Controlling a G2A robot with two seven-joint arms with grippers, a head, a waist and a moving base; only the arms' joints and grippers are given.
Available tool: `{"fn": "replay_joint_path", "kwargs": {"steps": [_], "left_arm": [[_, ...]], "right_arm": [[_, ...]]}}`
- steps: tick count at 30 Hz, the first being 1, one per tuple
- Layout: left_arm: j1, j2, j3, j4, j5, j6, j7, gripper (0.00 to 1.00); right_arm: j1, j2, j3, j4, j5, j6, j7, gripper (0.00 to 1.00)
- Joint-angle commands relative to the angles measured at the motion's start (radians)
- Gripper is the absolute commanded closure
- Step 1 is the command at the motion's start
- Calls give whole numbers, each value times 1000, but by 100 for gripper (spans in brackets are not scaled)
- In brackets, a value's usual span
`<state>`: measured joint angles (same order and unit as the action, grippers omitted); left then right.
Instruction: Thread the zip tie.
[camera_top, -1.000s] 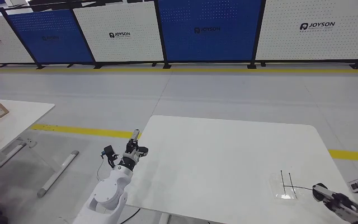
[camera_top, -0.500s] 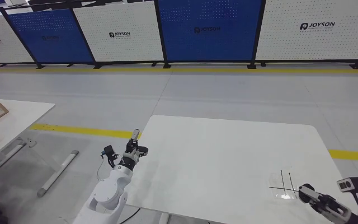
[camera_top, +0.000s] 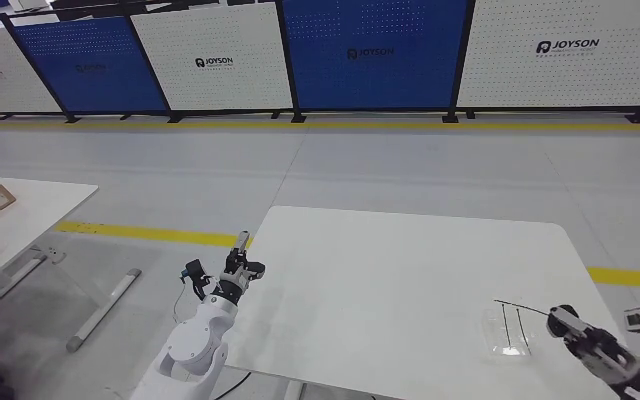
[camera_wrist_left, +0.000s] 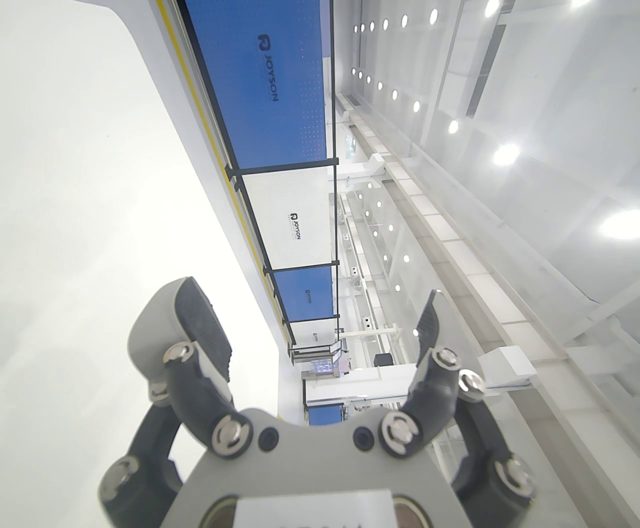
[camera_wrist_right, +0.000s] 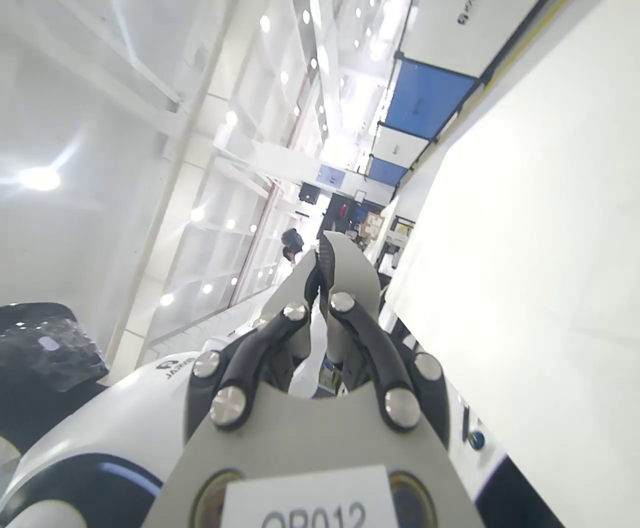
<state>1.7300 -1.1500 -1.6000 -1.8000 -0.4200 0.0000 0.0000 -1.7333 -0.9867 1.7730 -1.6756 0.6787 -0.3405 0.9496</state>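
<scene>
White bench (camera_top: 400, 280), rounded corners, long side running 9 to 3.

Left tool (camera_wrist_left: 315, 317): parked at the bench's 9 o'clock edge and pointing toward 12. The fingers are spread wide apart with nothing between the ribbed pads (camera_wrist_left: 205, 320).

Right tool (camera_wrist_right: 321, 250): at the bench's 4 o'clock corner, at the near edge. Both fingers are pressed together at the tips and clamped on the tie. The wrist view shows no gap between the tips, and the tie itself is too thin to pick out there.

Clear tray (camera_top: 493, 347): flat on the bench, just beside the right tool on its 9 o'clock side. Two thin dark strips (camera_top: 505, 320) lie in it, too small to tell more.

Tie (camera_top: 520, 306): a thin black line, nearly straight. One end is in the right tool and the free end sticks out toward 9-10 o'clock, passing across the tray's 12 o'clock edge. Can't tell whether it touches the tray.
</scene>
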Motion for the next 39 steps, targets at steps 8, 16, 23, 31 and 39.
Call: {"fn": "replay_joint_path", "kwargs": {"steps": [8,16,23,31,39], "left_arm": [[0,0,0,0,0,0,0,0],[0,0,0,0,0,0,0,0],[0,0,0,0,0,0,0,0],[-1,0,1,-1,-1,0,-2,0],[4,3,76,-83,121,-25,-185,0]], "right_arm": [[-49,-81,-57,-91,-167,0,-64,100],[-2,-97,-74,-34,-214,0,-39,100],[-2,-97,-74,-34,-214,0,-39,100],[-2,-97,-74,-34,-214,0,-39,100],[-2,-97,-74,-34,-214,0,-39,100]]}}
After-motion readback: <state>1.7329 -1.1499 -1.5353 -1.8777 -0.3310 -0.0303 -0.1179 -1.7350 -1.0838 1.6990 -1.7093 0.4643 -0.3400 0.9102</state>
